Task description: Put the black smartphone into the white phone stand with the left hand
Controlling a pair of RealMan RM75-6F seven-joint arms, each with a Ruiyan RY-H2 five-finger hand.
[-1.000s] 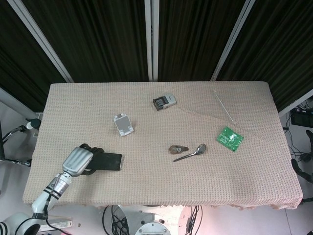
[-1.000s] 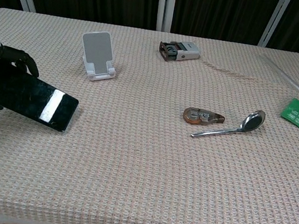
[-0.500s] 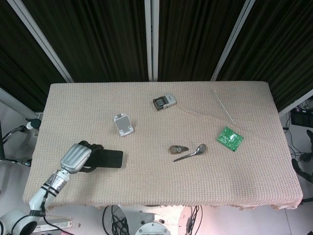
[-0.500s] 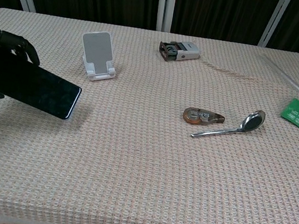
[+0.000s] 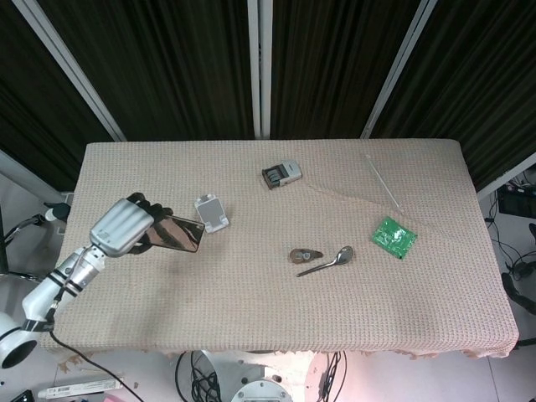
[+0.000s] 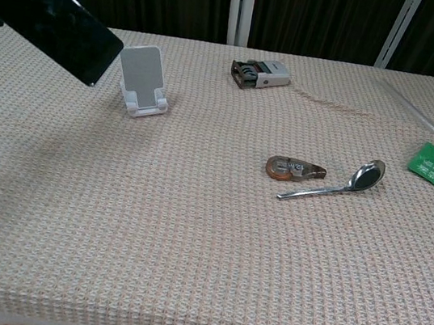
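My left hand (image 5: pixel 123 228) holds the black smartphone (image 5: pixel 174 234) above the table, left of the white phone stand (image 5: pixel 211 213). In the chest view the smartphone (image 6: pixel 54 24) hangs tilted at the top left, its lower corner close to the stand (image 6: pixel 142 78) and slightly above it; the hand itself is almost wholly cut off by the frame edge. The stand sits upright on the cloth with nothing in it. My right hand shows only at the right edge of the head view.
On the beige woven tablecloth (image 5: pixel 251 301) lie a small grey device (image 5: pixel 280 174), a correction tape (image 5: pixel 306 255), a metal spoon (image 5: pixel 328 260), a green packet (image 5: pixel 394 237) and a thin clear rod (image 5: pixel 383 182), all right of the stand.
My left hand has lifted the smartphone off the table's front-left area and carried it up and away from me, towards the stand. Everything else stays put.
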